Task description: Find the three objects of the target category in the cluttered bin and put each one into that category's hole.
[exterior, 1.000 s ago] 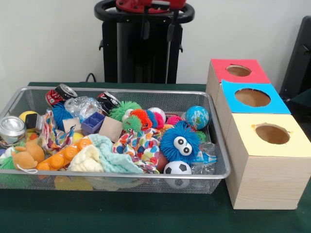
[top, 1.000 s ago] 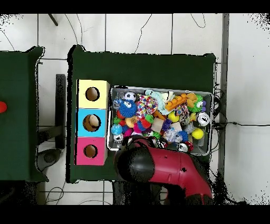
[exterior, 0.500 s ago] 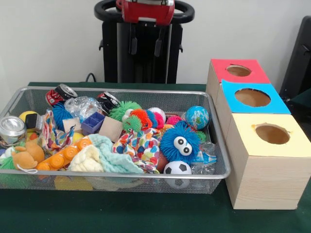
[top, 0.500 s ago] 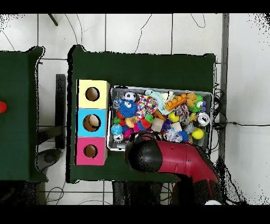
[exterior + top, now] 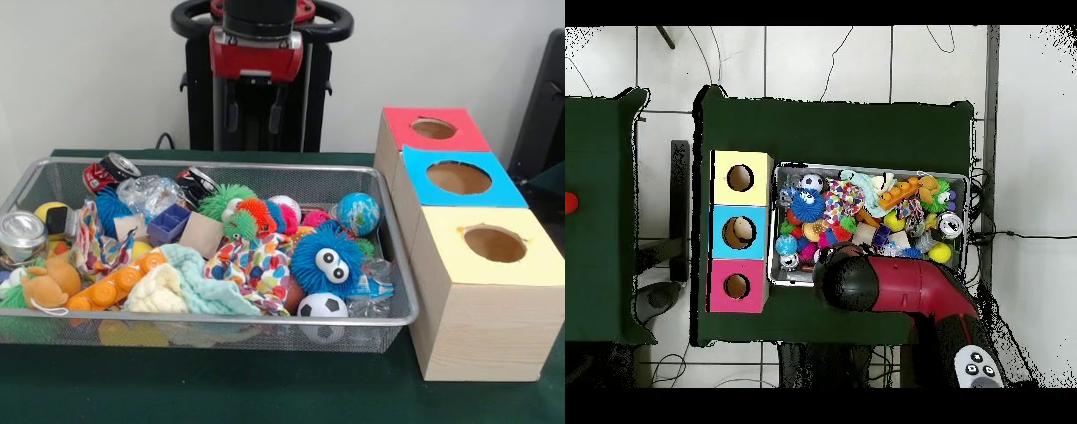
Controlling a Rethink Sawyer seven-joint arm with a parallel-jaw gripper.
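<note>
Front view shows the gripper (image 5: pixel 254 117) at the upper middle of the frame, above the far rim of the wire bin (image 5: pixel 402 305), its two dark fingers (image 5: pixel 233 117) hanging apart with nothing between them. The target category is not stated, so which three things count cannot be told; the ball-like toys are one likely set. The soccer ball (image 5: pixel 321 306) sits at the bin's lower right against the near wall, the globe ball (image 5: pixel 357 212) at the right of centre near the far wall, and the blue spiky ball (image 5: pixel 327 257) with eyes lies between them. The first two look light, smooth and firm, apt to roll or slip, so a hold across the widest part seems safest; the spiky one looks soft and would squash. The red box (image 5: pixel 433 130), blue box (image 5: pixel 459 177) and yellow box (image 5: pixel 494 243) stand in a row at the right, holes upward.
</note>
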